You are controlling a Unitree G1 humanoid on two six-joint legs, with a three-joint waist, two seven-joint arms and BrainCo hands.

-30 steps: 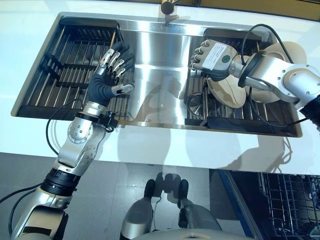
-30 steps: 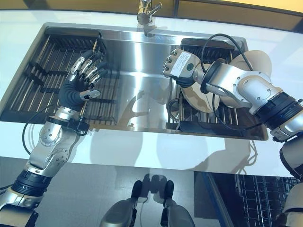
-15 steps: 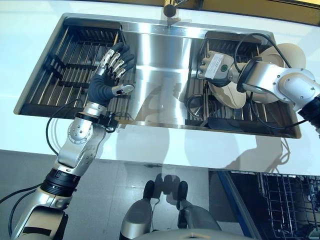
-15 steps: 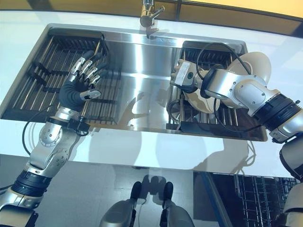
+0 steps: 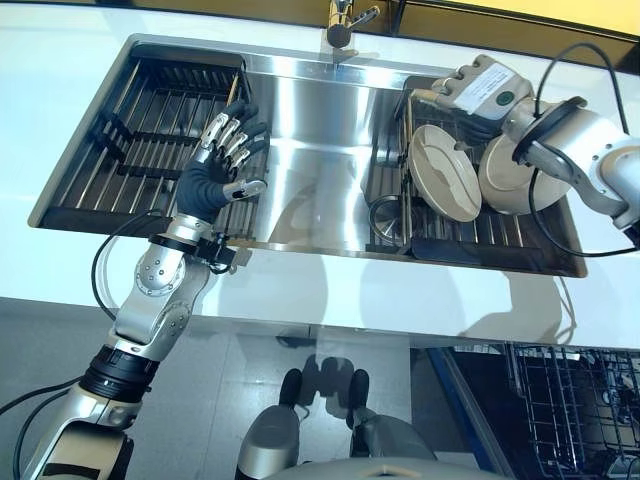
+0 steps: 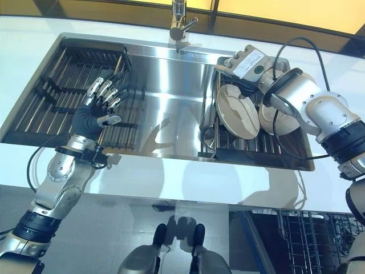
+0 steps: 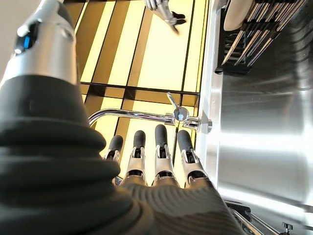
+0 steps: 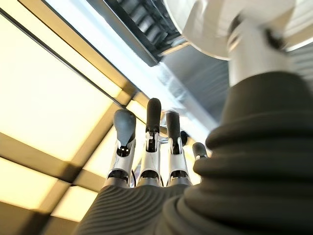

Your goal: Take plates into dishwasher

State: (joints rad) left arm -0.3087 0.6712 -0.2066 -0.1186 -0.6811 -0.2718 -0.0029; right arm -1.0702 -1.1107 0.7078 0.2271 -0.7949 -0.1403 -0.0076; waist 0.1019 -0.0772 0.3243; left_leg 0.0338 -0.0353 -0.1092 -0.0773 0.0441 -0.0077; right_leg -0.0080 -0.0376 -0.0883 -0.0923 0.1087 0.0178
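Observation:
Two cream plates stand on edge in the dark rack in the right part of the steel sink (image 5: 320, 130): one (image 5: 445, 172) on the left, one (image 5: 512, 178) to its right and partly behind my right forearm. My right hand (image 5: 480, 88) hovers over the rack's back edge, above the plates, with partly curled fingers (image 8: 152, 142) and nothing in it. A plate's rim (image 8: 230, 24) shows in the right wrist view. My left hand (image 5: 215, 170) is open and empty over the left rack's right end, fingers (image 7: 161, 152) spread.
A dark slatted rack (image 5: 150, 140) fills the sink's left part. The faucet (image 5: 340, 25) stands at the back middle. White counter (image 5: 400, 300) runs along the sink's front. The open dishwasher's wire basket (image 5: 575, 400) shows at the lower right, below the counter.
My right hand has lifted off the left plate and moved back and to the right, to the rack's back edge; both plates now show. The camera has shifted. My left hand stays put.

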